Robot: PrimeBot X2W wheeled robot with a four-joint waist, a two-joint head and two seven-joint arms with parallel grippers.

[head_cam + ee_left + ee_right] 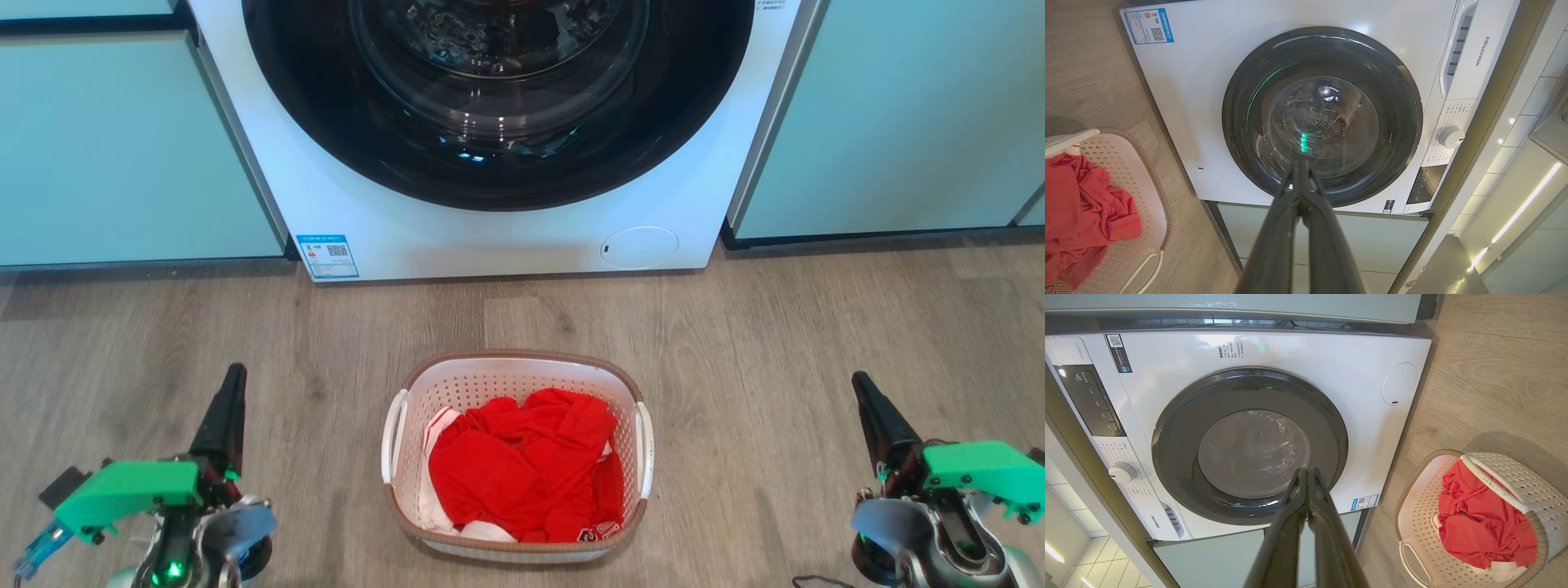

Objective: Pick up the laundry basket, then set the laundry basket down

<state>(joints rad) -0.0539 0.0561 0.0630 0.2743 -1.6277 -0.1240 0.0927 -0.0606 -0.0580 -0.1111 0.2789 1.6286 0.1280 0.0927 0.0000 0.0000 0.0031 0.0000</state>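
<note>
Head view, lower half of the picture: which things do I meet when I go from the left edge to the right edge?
left tool → laundry basket → right tool

The right gripper (1306, 475) holds its long dark fingers (1285, 539) pressed together before the white front-loading washing machine (1290, 351) and its dark round door (1249, 453); well left of the claw, the brown-rimmed white perforated plastic laundry basket (1533, 486) holds crumpled red cloth (1482, 522)
</note>
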